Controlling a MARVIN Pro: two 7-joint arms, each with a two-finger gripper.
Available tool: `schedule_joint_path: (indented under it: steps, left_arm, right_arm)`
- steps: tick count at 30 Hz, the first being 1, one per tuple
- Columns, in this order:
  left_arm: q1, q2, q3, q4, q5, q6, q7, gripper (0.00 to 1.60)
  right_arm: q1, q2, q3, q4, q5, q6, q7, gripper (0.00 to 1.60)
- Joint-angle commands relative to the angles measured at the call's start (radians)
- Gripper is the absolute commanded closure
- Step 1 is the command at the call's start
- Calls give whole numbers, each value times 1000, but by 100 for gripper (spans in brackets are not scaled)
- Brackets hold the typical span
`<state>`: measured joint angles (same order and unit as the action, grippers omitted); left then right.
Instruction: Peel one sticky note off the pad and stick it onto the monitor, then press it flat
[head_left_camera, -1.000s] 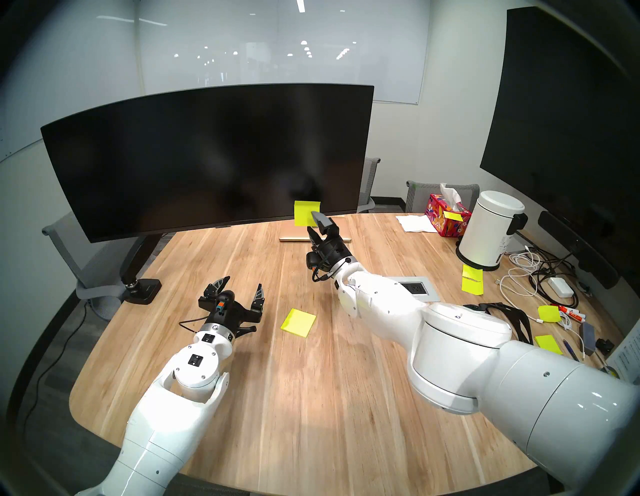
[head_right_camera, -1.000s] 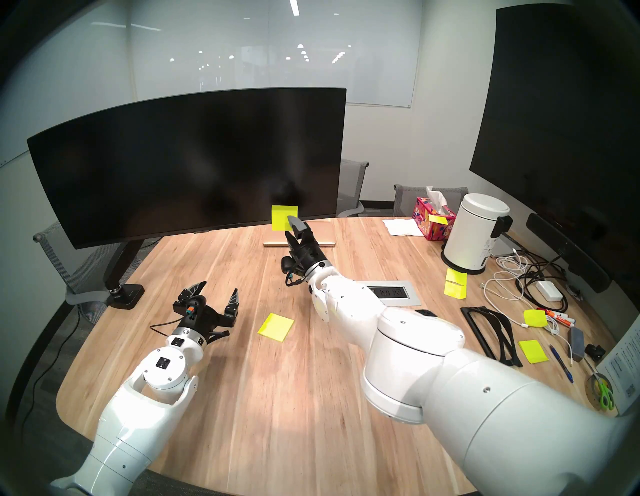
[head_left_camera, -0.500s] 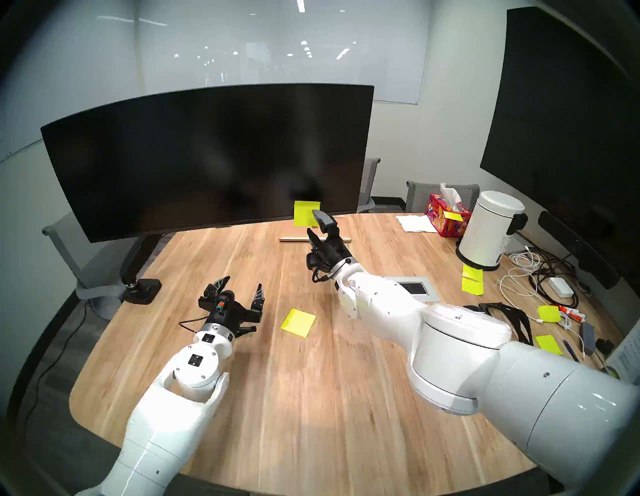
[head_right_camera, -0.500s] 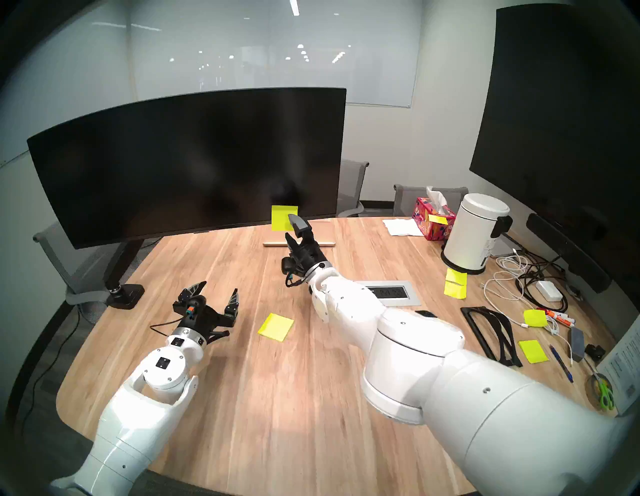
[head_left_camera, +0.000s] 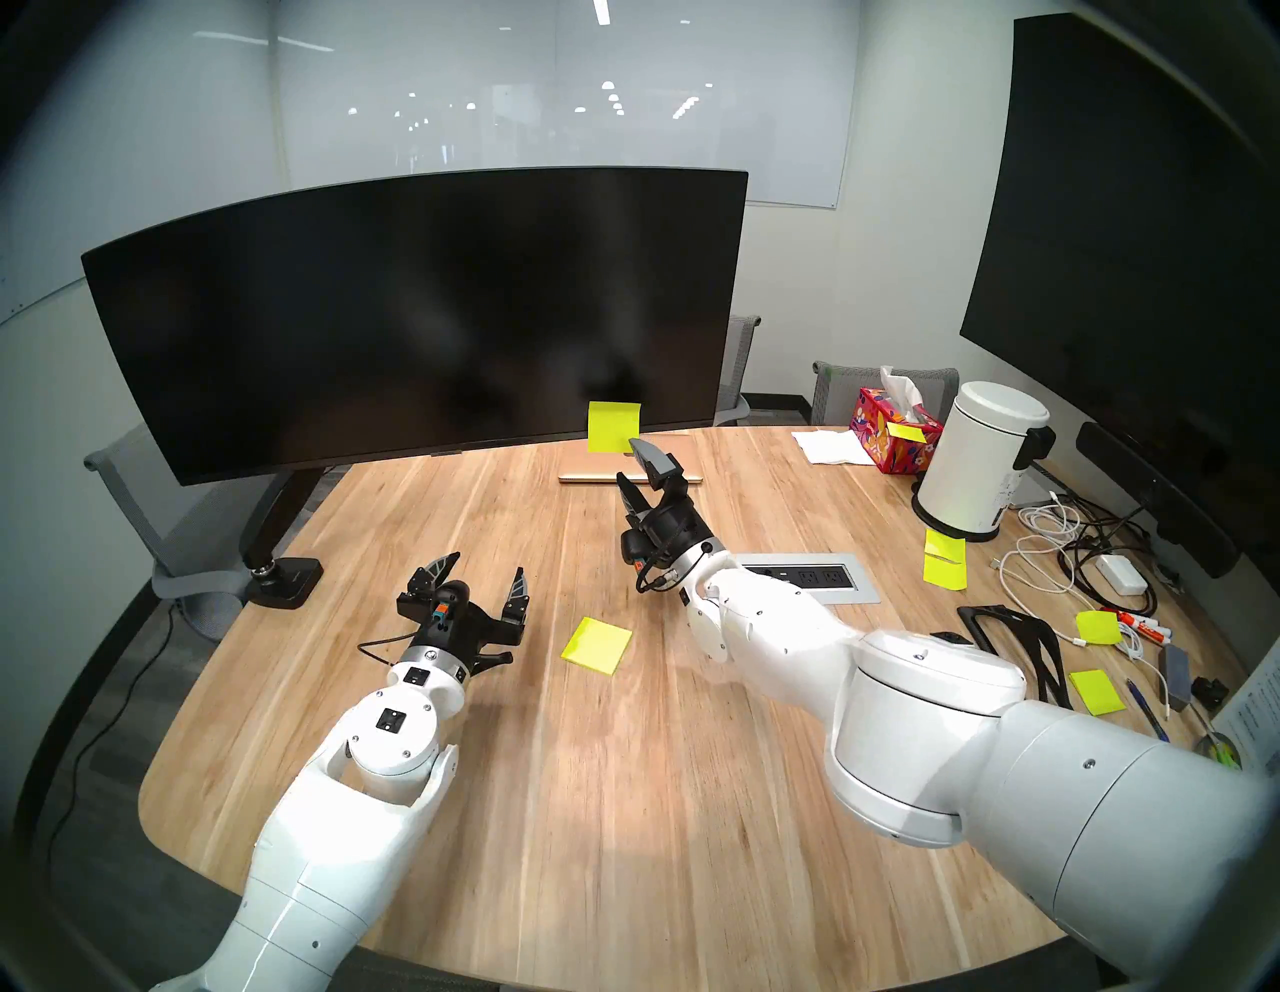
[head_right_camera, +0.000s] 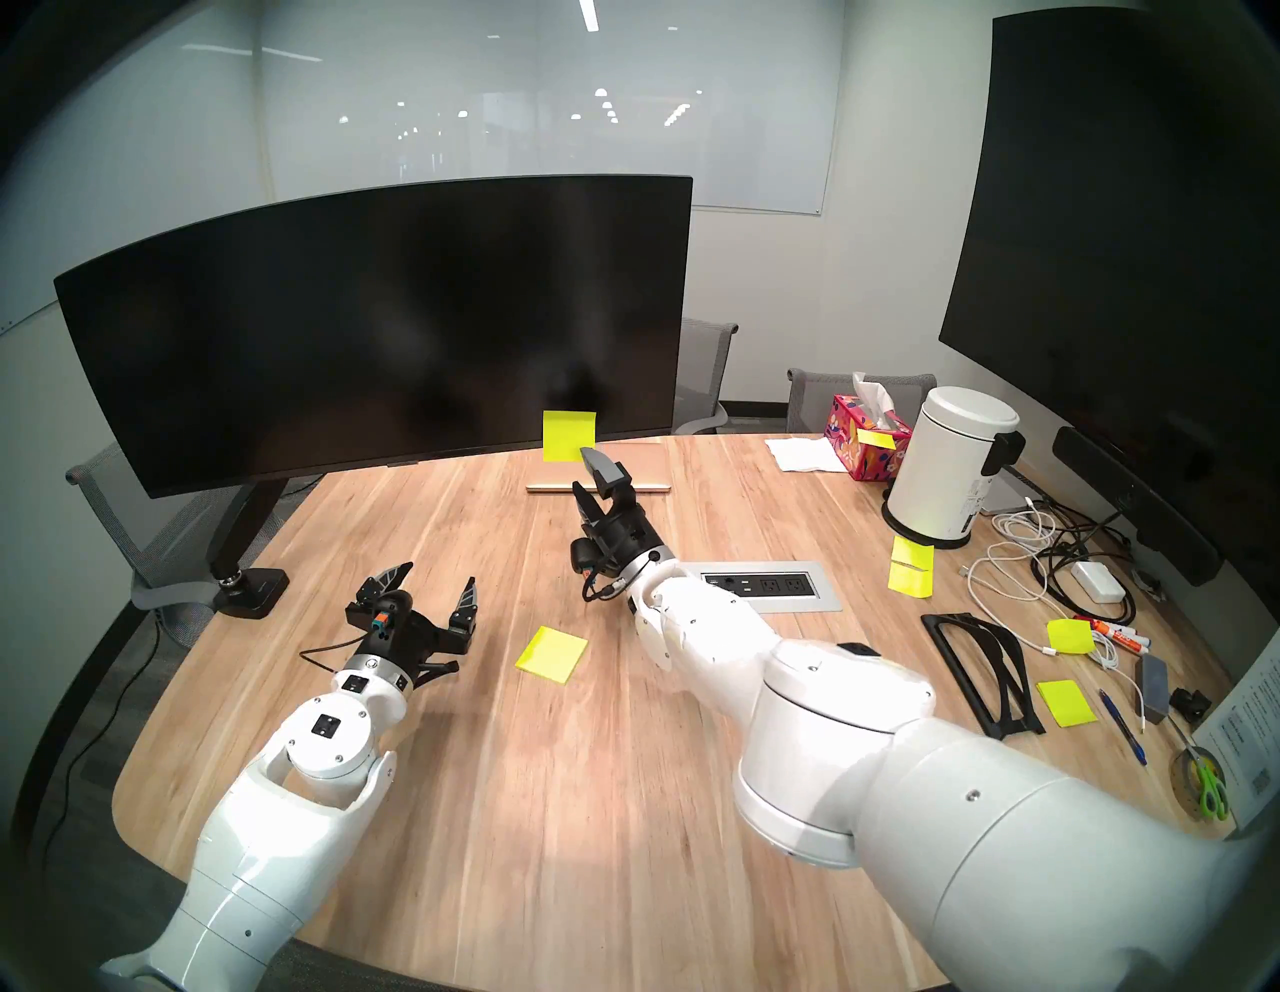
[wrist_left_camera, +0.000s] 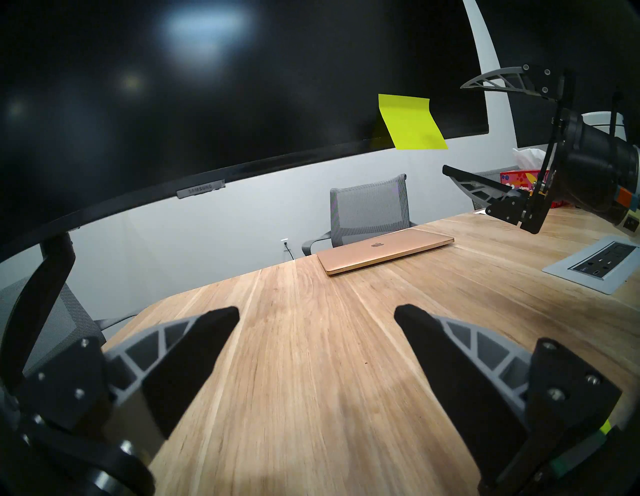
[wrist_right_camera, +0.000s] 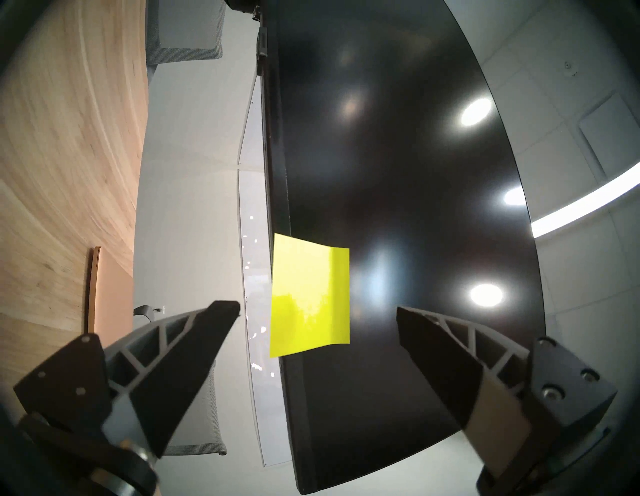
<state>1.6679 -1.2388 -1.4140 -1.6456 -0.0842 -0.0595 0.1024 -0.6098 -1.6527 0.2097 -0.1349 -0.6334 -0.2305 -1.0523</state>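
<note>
- The sticky note (head_left_camera: 613, 426) hangs on the monitor (head_left_camera: 415, 312), at the lower edge of the screen near its right end; the top strip of the note is on the glass and the lower part stands off the screen and reaches below the bottom edge.
- The right gripper (head_left_camera: 636, 463) is open and empty, and it points at the note from just in front of it, a little below; its fingers do not touch the paper.
- In the right wrist view the note (wrist_right_camera: 310, 294) sits between the two spread fingers (wrist_right_camera: 194, 346), ahead of their tips, and apart from both.
- The left gripper (head_left_camera: 485, 571) is also open and holds nothing; it hovers low over the table (head_left_camera: 623, 796).
- The pad (head_left_camera: 597, 645) lies flat on the table just to the right of the left gripper, near it but not touching, and nearer the robot than the right gripper.
- A closed laptop (wrist_left_camera: 384, 254) lies on the table beneath the right gripper and the note.
</note>
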Motion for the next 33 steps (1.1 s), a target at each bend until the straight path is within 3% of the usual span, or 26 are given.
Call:
schedule_joint_path:
  steps: [1,13,24,33]
  left_arm:
    - [-4,2,-1,-22,1,-9,-2,0]
    - [-4,2,-1,-22,1,-9,-2,0]
    - [-4,2,-1,-22,1,-9,-2,0]
    - [-4,2,-1,-21,1,-9,-2,0]
  right_arm:
    - [13,5,2,-6,-1,-30,-30,0]
    - [9,35,-6,-38,-18,-128,-52,0]
    - [-3,70,-24,-103,-50,-131,-87,0]
    - [-23,143,-31,-218,-70,-123,-77,0]
